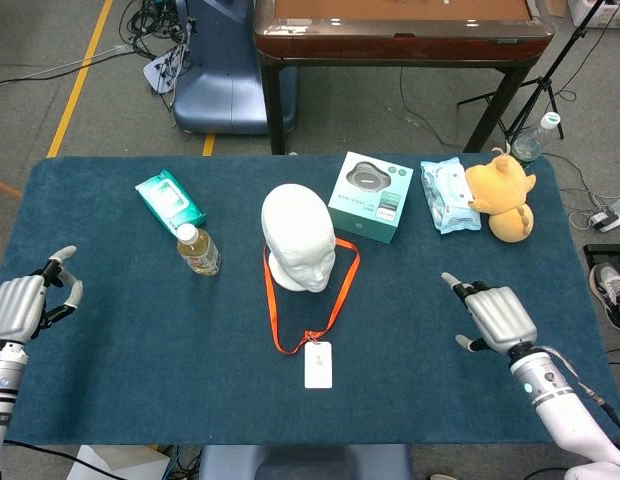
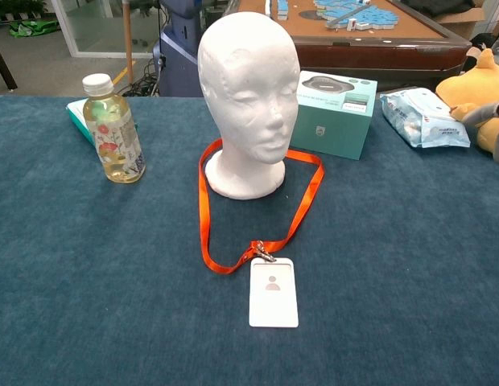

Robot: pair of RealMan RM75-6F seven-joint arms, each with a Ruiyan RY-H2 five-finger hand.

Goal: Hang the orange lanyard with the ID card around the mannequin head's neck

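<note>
The white mannequin head (image 1: 298,238) (image 2: 248,100) stands upright mid-table. The orange lanyard (image 1: 277,320) (image 2: 205,217) loops around the base of its neck and trails forward on the blue cloth, ending at the white ID card (image 1: 318,364) (image 2: 273,292) lying flat. My right hand (image 1: 498,315) hovers at the right, well clear of the card, fingers spread and holding nothing; only its fingertips (image 2: 483,115) show at the right edge of the chest view. My left hand (image 1: 25,303) is at the far left edge, fingers apart, nothing in it.
A tea bottle (image 1: 197,249) (image 2: 113,139) stands left of the head, a green wipes pack (image 1: 169,199) behind it. A teal box (image 1: 370,196) (image 2: 333,112), a blue wipes pack (image 1: 449,193) (image 2: 424,117) and a yellow plush (image 1: 504,194) (image 2: 482,100) lie at the back right.
</note>
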